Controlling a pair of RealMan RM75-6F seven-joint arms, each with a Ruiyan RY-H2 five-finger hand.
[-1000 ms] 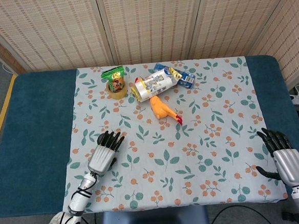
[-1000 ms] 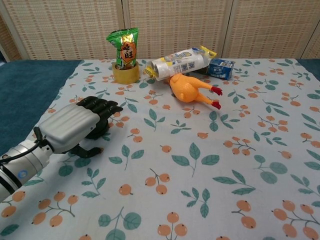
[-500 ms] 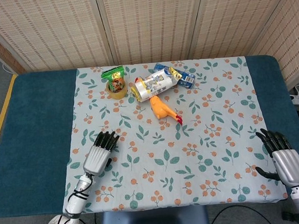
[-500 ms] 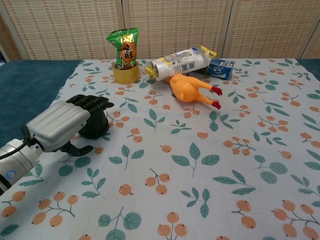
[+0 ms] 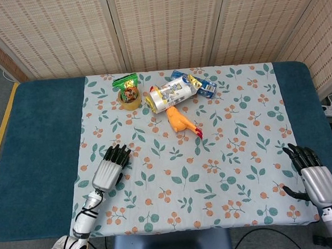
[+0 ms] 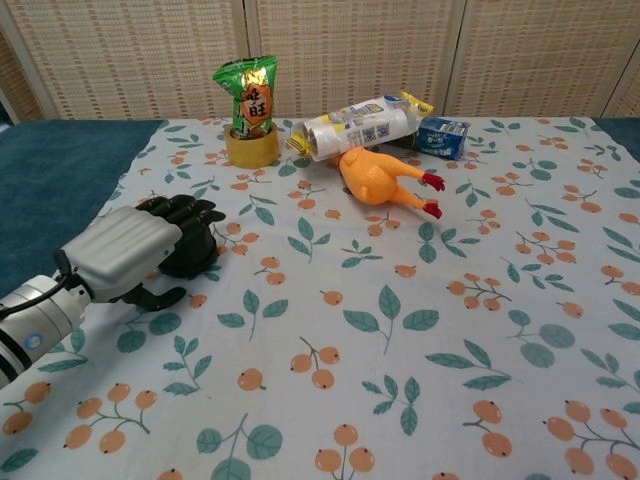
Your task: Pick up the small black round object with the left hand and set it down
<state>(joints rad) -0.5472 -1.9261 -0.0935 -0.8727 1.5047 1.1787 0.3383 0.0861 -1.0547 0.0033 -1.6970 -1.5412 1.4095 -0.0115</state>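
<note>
Left of the bench's point(image 5: 38, 167) middle, the left hand point(image 6: 135, 248) curls its fingers point(image 6: 185, 212) over the small black round object point(image 6: 192, 258), which sits on the cloth. The right hand point(image 5: 313, 178) rests at the right front corner, fingers apart, empty.

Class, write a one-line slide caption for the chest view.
Left hand curls over a small black round object on the leaf-print tablecloth.

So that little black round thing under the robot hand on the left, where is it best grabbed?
Probably by its rounded sides, coming down from above. The small black round object sits low on the tablecloth, mostly hidden by the left robot hand, whose fingers curl over its top. The cloth beside it looks free, leaving room for fingers on opposite sides. Whether it is gripped, I cannot tell.
</note>
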